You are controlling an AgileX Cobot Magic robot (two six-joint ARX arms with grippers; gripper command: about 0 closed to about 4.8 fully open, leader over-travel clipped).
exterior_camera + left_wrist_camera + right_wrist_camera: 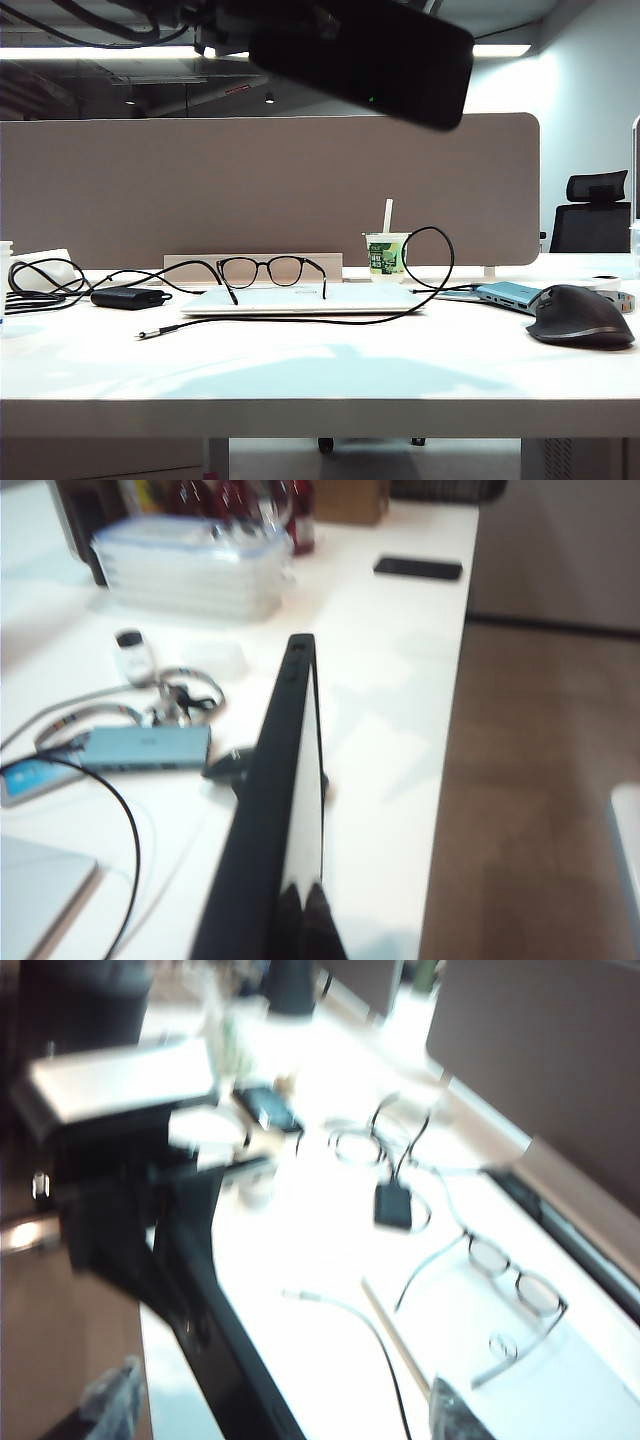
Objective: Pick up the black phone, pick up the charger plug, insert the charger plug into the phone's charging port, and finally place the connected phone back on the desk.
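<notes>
We take this for an open-plan office: a white worktop [320, 375] backed by a grey-brown partition panel [270, 185] across the middle. A black swivel chair [592, 212] stands at the right edge, ceiling strip lights [100, 52] run along the top, and a closed laptop [300, 300] lies at centre.

The exterior view sits low at the desk [320, 375] front edge, facing the partition [270, 185]. Both wrist views look down from above — left rightward, right leftward, blurred — sharing the black cable [300, 322] [125, 830] [385, 1360].
</notes>
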